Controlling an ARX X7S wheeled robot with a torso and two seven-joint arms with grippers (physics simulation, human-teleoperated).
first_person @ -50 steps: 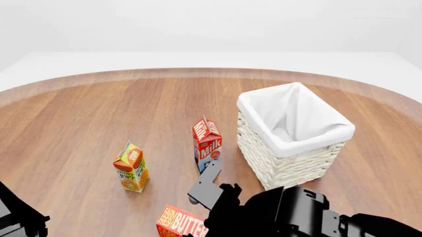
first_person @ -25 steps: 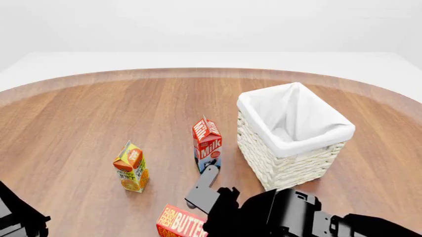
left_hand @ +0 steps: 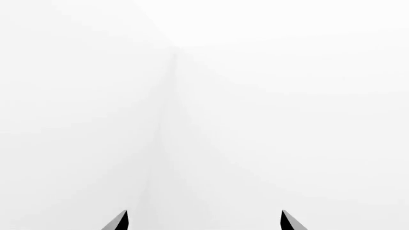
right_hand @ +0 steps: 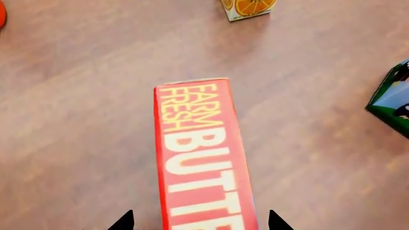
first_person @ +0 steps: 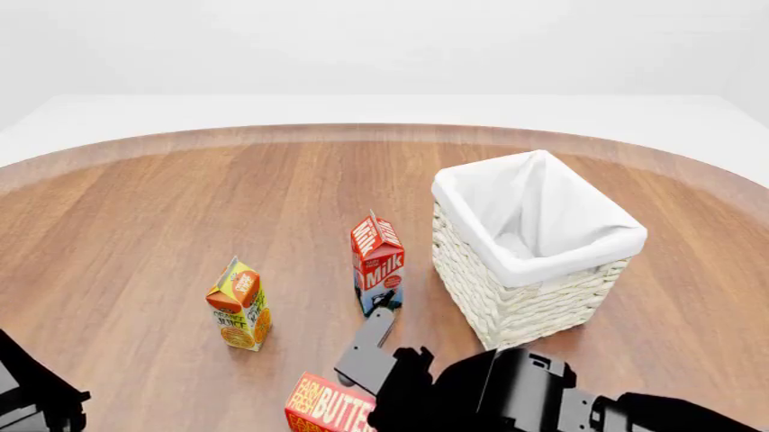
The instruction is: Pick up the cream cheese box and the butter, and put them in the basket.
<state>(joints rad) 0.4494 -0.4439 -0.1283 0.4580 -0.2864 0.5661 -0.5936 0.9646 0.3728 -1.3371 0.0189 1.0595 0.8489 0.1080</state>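
Now the right claw point(right_hand: 199, 220) has dropped lower and pulled back toward the robot over the last second — in the head view the black arm sits nearer the bottom edge than before, and more of the butter point(first_person: 330, 404) is covered by it. Right wrist view: the butter point(right_hand: 201, 158) lies lengthwise straight ahead of the claw, its near end running in between the two fingertips, which stand apart on either side of it — open, not clamped on anything yet. Judgement: this is the approach for the butter grasp, lined up well; closing comes next once the tips are low enough.

Left claw point(left_hand: 203, 221) — only two dark tips showing, spread apart, pointed at blank white; idle, nothing in it.

Basket point(first_person: 535, 256) stands on the counter point(first_person: 144, 225) beyond the right claw and off to its right, with nothing visible inside. Milk carton point(first_person: 377, 262) stands just past the claw, orange juice carton point(first_person: 239, 304) farther out to the left — both distractors. Cream cheese box: not visible in any view, can't place it. Neither item is in the basket yet.
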